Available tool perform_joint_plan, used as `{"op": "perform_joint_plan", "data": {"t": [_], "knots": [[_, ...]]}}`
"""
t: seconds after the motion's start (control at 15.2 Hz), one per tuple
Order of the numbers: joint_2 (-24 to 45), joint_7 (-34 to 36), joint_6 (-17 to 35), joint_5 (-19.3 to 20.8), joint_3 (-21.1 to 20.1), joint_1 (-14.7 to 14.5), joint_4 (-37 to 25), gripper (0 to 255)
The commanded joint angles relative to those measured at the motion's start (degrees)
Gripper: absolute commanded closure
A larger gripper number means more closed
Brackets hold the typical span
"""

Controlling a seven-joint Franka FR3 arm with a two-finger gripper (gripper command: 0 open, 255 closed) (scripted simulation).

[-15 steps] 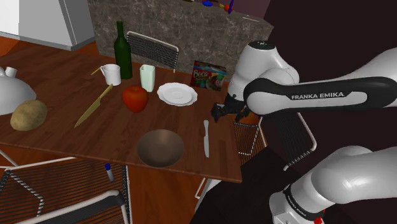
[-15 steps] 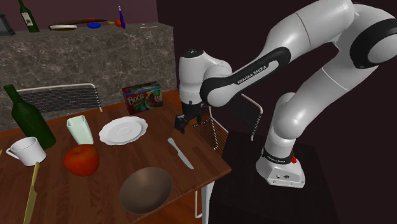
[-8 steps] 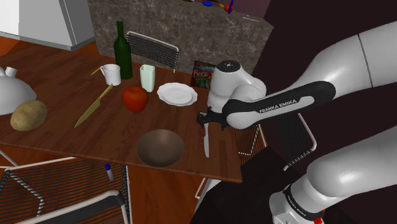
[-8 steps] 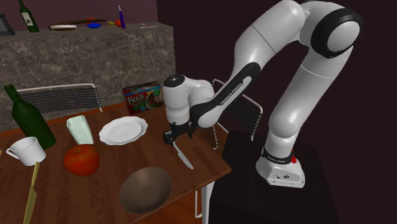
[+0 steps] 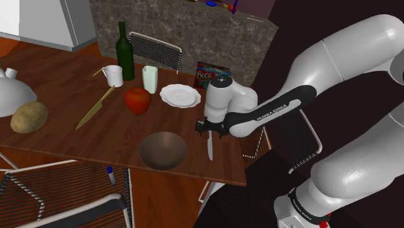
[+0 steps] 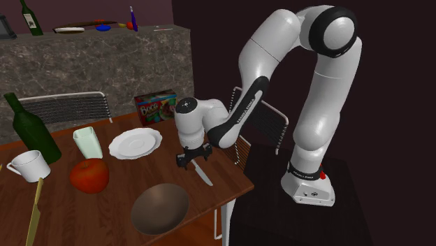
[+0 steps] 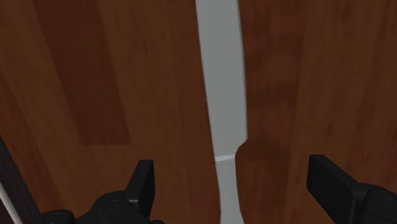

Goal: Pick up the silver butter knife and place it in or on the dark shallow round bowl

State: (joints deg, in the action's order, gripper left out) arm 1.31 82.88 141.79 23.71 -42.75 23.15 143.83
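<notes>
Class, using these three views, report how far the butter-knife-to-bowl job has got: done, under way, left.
Done: the gripper sits over the grey butter knife, open fingers astride it, not touching. Under way: nothing is held; the knife lies flat on the wooden table. Left: grasp, lift, carry to the dark brown bowl, release.

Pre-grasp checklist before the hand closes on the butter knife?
1. Open state of the hand: ok, fingers stand apart.
2. butter knife centred between the fingers: ok, neither touches it.
3. Knife lying flat on the wooden table: ok.
4. Hand low enough to clasp the handle: cannot tell.
5. round bowl empty, beside the knife: ok.
</notes>
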Motion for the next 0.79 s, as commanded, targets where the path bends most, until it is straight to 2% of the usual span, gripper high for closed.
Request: {"op": "perform_joint_plan", "data": {"t": [0.0,0.46,0.53,0.73], "knots": [[1.70,1.78,0.90,2.53,0.37,0.16,-0.02,0],[1.70,1.78,0.90,2.53,0.42,0.11,-0.02,0],[1.70,1.78,0.90,2.53,0.42,0.11,-0.02,255],[1.35,1.55,1.14,2.26,0.42,0.18,0.41,255]]}}
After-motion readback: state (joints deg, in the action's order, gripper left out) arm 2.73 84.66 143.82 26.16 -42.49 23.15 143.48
